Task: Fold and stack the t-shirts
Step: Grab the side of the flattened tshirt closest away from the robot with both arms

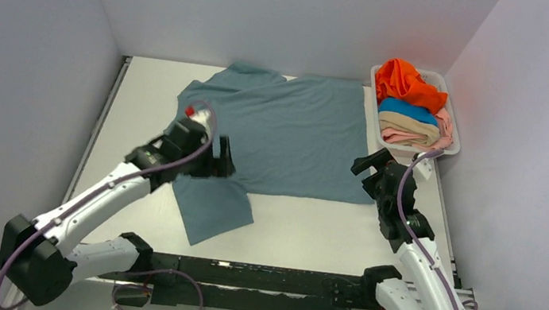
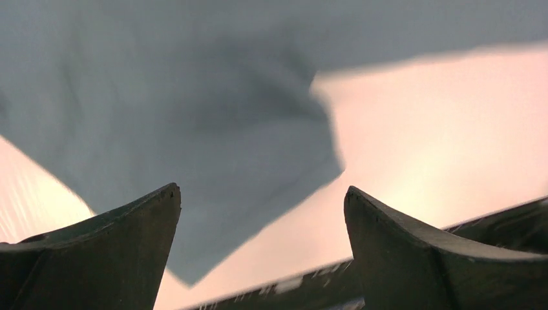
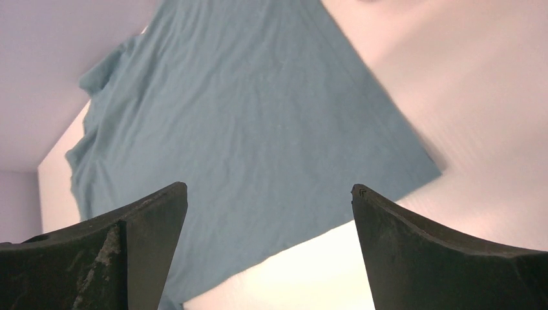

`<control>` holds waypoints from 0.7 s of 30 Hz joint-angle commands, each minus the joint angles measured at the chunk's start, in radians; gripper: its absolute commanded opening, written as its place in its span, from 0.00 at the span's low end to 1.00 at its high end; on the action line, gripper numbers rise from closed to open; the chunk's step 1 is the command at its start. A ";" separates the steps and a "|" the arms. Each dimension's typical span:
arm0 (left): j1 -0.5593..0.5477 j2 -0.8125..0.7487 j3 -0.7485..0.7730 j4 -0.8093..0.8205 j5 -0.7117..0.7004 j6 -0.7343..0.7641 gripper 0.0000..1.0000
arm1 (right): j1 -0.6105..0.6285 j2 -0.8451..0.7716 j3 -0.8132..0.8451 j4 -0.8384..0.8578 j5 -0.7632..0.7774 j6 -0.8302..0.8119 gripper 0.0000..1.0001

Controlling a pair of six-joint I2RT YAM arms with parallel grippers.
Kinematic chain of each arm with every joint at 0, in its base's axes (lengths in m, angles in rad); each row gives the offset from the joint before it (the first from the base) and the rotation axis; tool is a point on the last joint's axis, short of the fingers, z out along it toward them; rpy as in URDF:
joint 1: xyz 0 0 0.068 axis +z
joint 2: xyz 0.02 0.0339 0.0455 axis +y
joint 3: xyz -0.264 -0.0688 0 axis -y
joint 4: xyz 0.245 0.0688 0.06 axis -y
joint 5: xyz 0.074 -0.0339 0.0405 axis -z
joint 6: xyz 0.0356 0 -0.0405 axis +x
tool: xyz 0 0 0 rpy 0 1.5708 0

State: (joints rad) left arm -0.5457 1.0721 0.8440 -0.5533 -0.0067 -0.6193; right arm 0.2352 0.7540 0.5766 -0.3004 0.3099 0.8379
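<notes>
A dusty grey-blue t-shirt (image 1: 290,133) lies spread flat on the white table, one sleeve (image 1: 212,207) pointing toward the near edge. My left gripper (image 1: 218,160) is open and empty just above the shirt's left side, near that sleeve; the left wrist view shows the sleeve (image 2: 194,129) under its spread fingers (image 2: 116,245). My right gripper (image 1: 366,167) is open and empty at the shirt's near right corner; the right wrist view shows the shirt body (image 3: 258,129) ahead of it. Orange (image 1: 405,82), bright blue (image 1: 409,109), tan (image 1: 407,127) and pale pink (image 1: 417,140) shirts are piled in the basket.
The white plastic basket (image 1: 453,142) stands at the back right by the wall. Grey walls close in the table on the left, back and right. Bare table (image 1: 310,228) lies between the shirt and the arm bases.
</notes>
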 commanded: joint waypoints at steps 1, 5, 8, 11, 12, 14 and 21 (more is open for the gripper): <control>-0.176 -0.014 -0.139 -0.156 -0.102 -0.178 0.99 | -0.003 -0.014 -0.022 -0.076 0.109 -0.009 1.00; -0.307 0.011 -0.212 -0.219 -0.116 -0.262 0.99 | -0.004 0.001 -0.059 -0.056 0.092 -0.031 1.00; -0.370 0.051 -0.231 -0.252 -0.124 -0.306 0.98 | -0.004 0.021 -0.069 -0.049 0.093 -0.044 1.00; -0.394 0.084 -0.255 -0.230 -0.153 -0.338 0.94 | -0.004 0.045 -0.072 -0.037 0.092 -0.051 1.00; -0.393 0.095 -0.267 -0.200 -0.148 -0.341 0.91 | -0.004 0.053 -0.073 -0.031 0.090 -0.050 1.00; -0.392 0.122 -0.280 -0.141 -0.133 -0.341 0.88 | -0.004 0.070 -0.072 -0.022 0.083 -0.057 1.00; -0.390 0.238 -0.309 -0.096 -0.140 -0.387 0.59 | -0.004 0.117 -0.055 -0.043 0.113 -0.057 1.00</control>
State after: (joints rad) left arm -0.9337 1.2293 0.5850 -0.7601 -0.1448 -0.9436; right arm 0.2344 0.8574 0.5011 -0.3576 0.3847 0.7860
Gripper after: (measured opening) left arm 0.722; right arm 0.997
